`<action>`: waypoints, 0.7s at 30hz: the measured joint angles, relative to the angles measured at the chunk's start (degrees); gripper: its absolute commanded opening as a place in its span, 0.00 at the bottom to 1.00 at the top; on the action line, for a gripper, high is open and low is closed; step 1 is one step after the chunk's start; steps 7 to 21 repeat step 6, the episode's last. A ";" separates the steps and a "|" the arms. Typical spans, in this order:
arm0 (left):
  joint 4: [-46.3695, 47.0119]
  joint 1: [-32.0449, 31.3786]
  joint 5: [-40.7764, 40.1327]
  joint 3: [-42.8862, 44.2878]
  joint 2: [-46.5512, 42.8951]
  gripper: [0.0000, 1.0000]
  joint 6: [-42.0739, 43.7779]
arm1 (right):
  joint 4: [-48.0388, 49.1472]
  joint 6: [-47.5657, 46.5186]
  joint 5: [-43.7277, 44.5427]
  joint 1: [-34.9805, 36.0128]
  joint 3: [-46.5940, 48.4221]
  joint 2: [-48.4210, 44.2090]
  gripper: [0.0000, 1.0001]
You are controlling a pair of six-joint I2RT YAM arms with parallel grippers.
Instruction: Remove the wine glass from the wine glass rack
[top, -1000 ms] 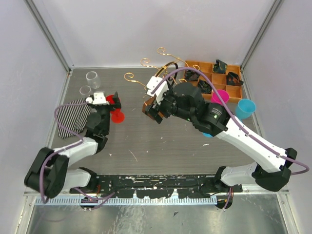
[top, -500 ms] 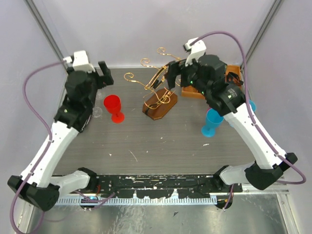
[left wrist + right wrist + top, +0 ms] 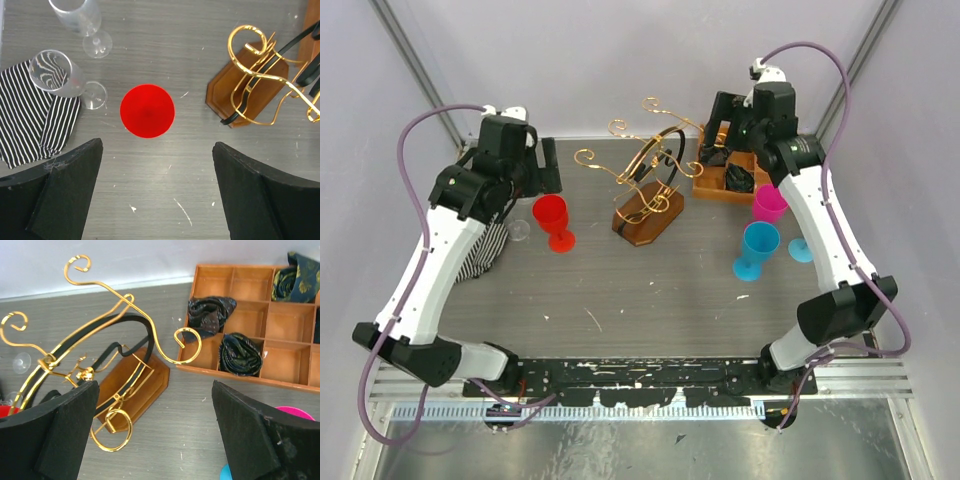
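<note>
The wine glass rack [image 3: 646, 192], gold wire with scroll ends and a black band on a brown base, stands mid-table with no glass hanging on it. It also shows in the left wrist view [image 3: 252, 85] and the right wrist view [image 3: 117, 382]. A red wine glass [image 3: 553, 219] stands upright on the table to its left, seen from above in the left wrist view [image 3: 147, 110]. My left gripper [image 3: 547, 166] is open and empty, high above the red glass. My right gripper [image 3: 719, 122] is open and empty, high to the right of the rack.
Two clear glasses [image 3: 60, 75] stand by a striped cloth [image 3: 27, 120] at the left. An orange-brown compartmented tray [image 3: 250, 327] with rolled ties sits at the back right. A pink glass [image 3: 769, 203] and a blue glass [image 3: 757, 249] stand in front of it.
The left arm has risen and drawn back from the table. The left gripper left the red glass standing; the right gripper moved off the rack base toward the back right.
</note>
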 measured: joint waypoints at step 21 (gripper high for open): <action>-2.93 0.00 1.33 0.50 1.40 0.98 0.50 | -1.99 0.42 -0.52 -0.81 -0.02 1.46 1.00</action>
